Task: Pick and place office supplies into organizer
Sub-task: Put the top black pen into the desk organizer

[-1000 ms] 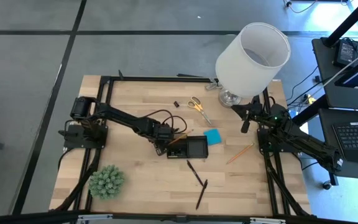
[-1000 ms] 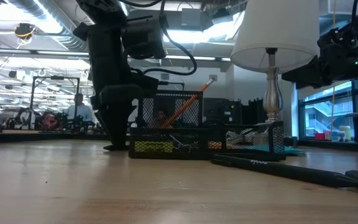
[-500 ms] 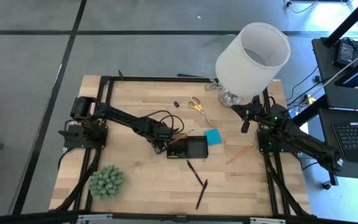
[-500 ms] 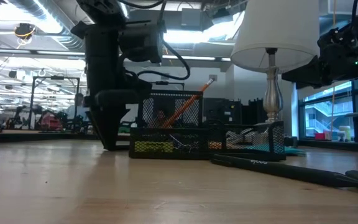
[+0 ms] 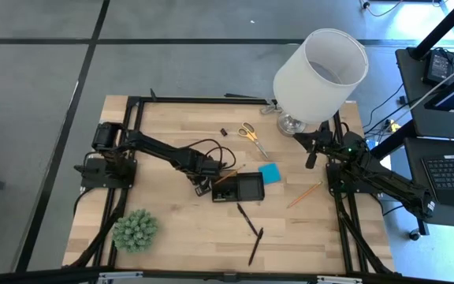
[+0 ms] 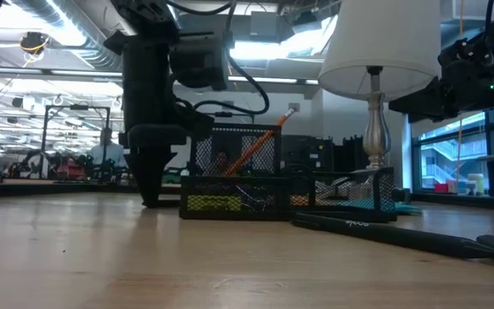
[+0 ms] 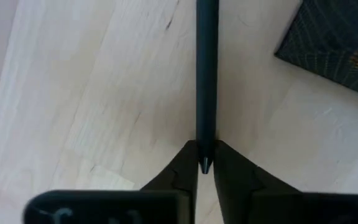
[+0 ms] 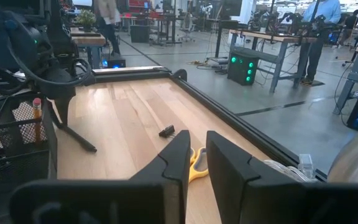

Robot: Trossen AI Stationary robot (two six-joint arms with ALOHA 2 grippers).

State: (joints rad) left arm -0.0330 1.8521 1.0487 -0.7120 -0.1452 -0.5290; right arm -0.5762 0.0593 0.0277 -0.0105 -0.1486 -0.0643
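Now left gripper (image 7: 205,165) fingers clamped on black pen (image 7: 206,74) beside organizer (image 5: 239,188), right gripper (image 8: 194,163) fingers slightly apart.

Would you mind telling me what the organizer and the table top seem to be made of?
The organizer looks like black wire mesh, probably metal: its walls are a fine see-through grid, with a pencil visible through them. The table looks like pale wood with a matte finish: jointed planks and grain lines show.
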